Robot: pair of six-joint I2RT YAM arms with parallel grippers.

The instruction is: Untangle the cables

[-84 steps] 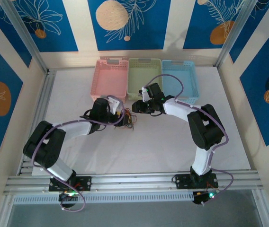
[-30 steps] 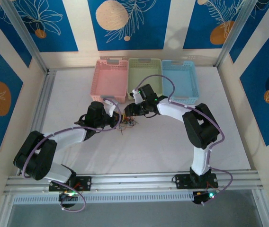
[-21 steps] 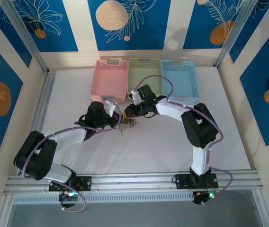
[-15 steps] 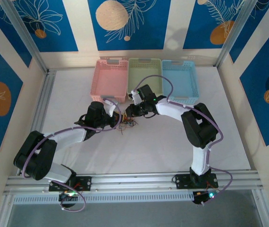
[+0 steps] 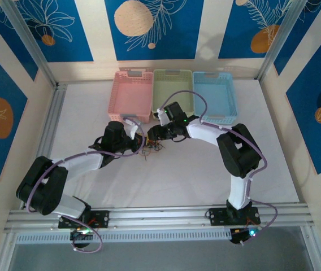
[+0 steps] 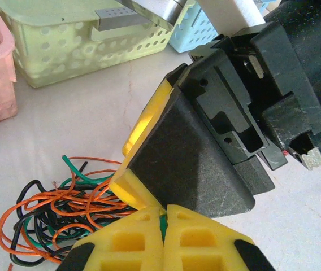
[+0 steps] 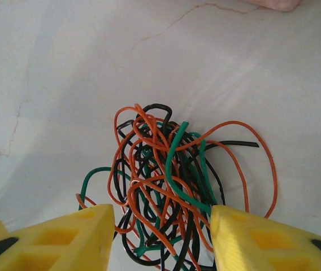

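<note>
Where the table (image 5: 183,175) lies bare before the baskets (image 5: 173,72), cables (image 7: 166,169) sit.

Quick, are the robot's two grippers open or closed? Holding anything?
Left gripper: closed, pinching a green strand of the cables.
Right gripper: open, fingers on either side of the cables, holding nothing.
</note>
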